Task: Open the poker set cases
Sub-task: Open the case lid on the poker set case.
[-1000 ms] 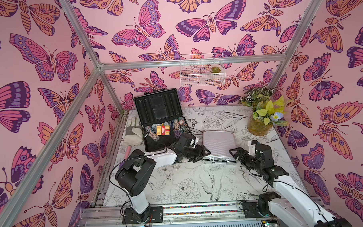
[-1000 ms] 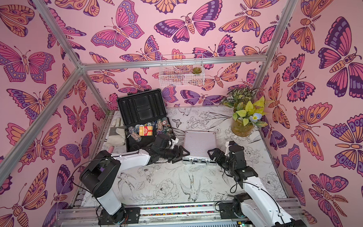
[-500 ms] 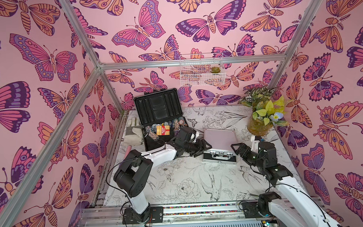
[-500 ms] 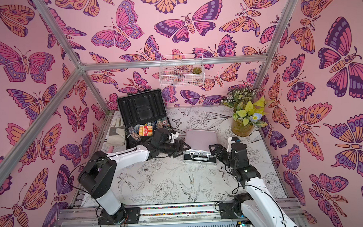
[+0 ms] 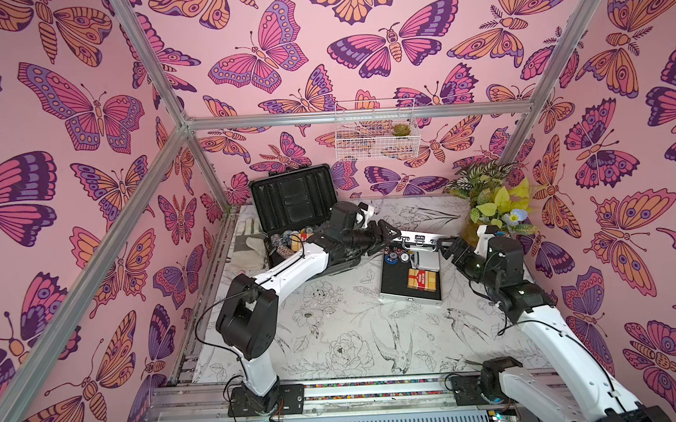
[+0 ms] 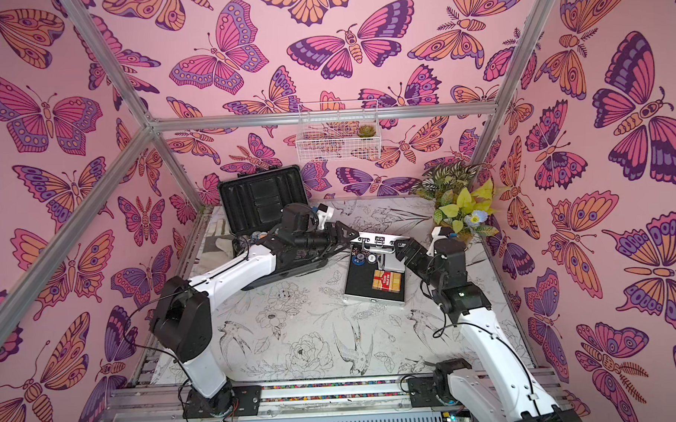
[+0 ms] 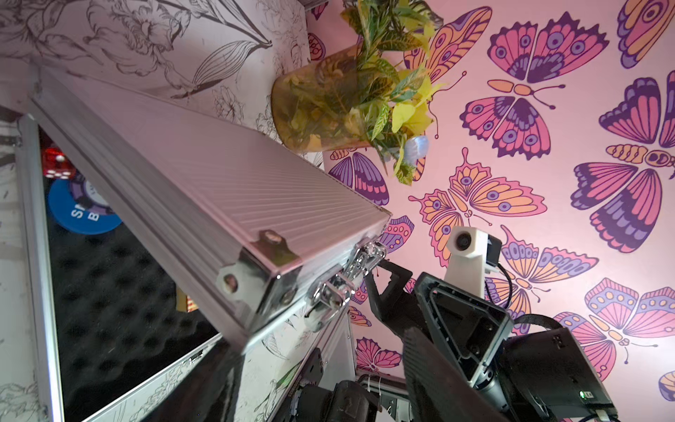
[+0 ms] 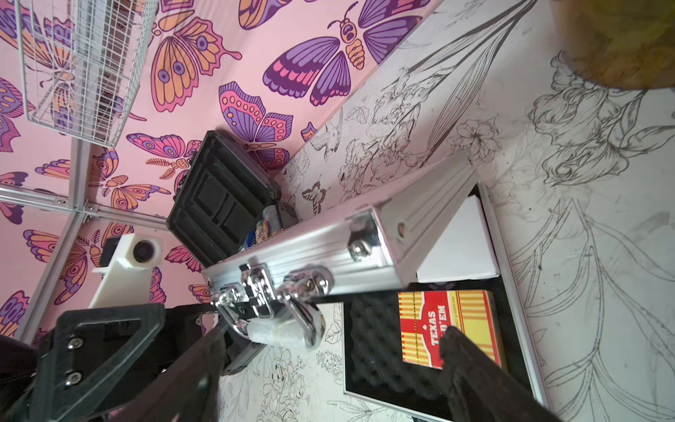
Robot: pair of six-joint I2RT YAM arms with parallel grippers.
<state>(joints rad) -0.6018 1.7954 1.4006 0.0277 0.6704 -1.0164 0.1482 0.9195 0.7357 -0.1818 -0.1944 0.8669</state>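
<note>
The larger dark case (image 5: 293, 198) (image 6: 262, 199) stands open at the back left, lid upright, chips inside. The silver ribbed case has its lid (image 5: 418, 241) (image 7: 219, 190) (image 8: 328, 248) raised steeply over the foam-lined base (image 5: 393, 283), which holds a red card box (image 5: 420, 280) (image 8: 438, 325) and chips (image 5: 394, 252). My left gripper (image 5: 388, 231) (image 6: 351, 234) (image 7: 321, 350) is open at the lid's left front corner, which lies over one finger. My right gripper (image 5: 444, 244) (image 6: 397, 246) (image 8: 334, 338) is open under the lid's right end, by the handle (image 8: 281, 336).
A glass vase of leaves (image 5: 491, 210) stands at the back right, close behind the right arm. A white wire basket (image 5: 376, 135) hangs on the back wall. A pale glove (image 5: 248, 242) lies left of the dark case. The patterned table (image 5: 333, 336) stretches toward the front.
The silver case's lid has swung from shut to steeply raised, baring the foam, cards and chips. Both grippers rose and moved back with its front edge.
</note>
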